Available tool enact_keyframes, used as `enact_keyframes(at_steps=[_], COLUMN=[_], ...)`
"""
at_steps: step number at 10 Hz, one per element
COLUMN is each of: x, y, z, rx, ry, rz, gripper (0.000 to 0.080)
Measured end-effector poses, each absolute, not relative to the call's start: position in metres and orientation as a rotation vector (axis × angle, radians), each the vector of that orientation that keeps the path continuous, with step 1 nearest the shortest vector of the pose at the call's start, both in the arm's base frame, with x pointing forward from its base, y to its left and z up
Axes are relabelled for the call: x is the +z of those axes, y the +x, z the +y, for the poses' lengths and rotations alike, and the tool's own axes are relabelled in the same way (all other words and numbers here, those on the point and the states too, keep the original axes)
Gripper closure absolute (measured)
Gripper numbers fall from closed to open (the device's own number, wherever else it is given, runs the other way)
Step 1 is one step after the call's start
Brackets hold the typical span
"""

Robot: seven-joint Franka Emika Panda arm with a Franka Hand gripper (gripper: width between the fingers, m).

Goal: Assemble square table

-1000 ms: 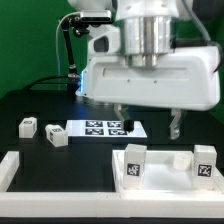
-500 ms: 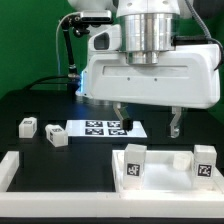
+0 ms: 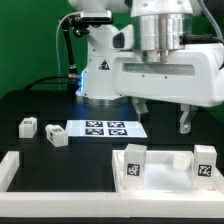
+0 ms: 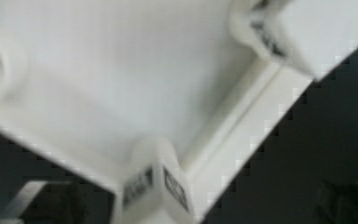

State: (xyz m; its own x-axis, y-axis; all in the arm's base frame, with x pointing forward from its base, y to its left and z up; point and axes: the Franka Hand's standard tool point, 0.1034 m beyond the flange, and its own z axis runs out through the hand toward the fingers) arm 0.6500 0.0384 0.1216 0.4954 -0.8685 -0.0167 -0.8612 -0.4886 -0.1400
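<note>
The white square table top (image 3: 165,178) lies at the front of the exterior view's right. Two tagged legs (image 3: 136,162) (image 3: 205,160) stand upright on it, with a third white stub (image 3: 180,157) between them. Two loose tagged legs (image 3: 28,126) (image 3: 56,136) lie on the black table at the exterior view's left. My gripper (image 3: 160,115) hangs open above and behind the top, nothing between its fingers. In the blurred wrist view the top (image 4: 140,80) fills the frame, with one tagged leg (image 4: 158,185) between my spread fingers (image 4: 43,200) and another leg (image 4: 291,30) at a far corner.
The marker board (image 3: 105,128) lies flat behind the table top, to the exterior view's left of the gripper. A long white L-shaped rail (image 3: 12,168) runs along the front and the exterior view's left. The robot's base (image 3: 95,70) and cables stand at the back.
The gripper has shifted toward the exterior view's right, uncovering more of the robot's base. Its jaws stay open; the parts on the table have not moved.
</note>
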Motion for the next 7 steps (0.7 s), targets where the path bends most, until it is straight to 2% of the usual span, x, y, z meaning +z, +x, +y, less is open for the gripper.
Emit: enact_keyframes(at_steps=[6, 7], x=[0.113, 0.105], y=[0.644, 0.633], z=[0.042, 0.037], rx=[-0.106, -0.073], ry=[-2.467, -2.383], rz=[1.66, 1.758], gripper=[0.0151, 0.0151])
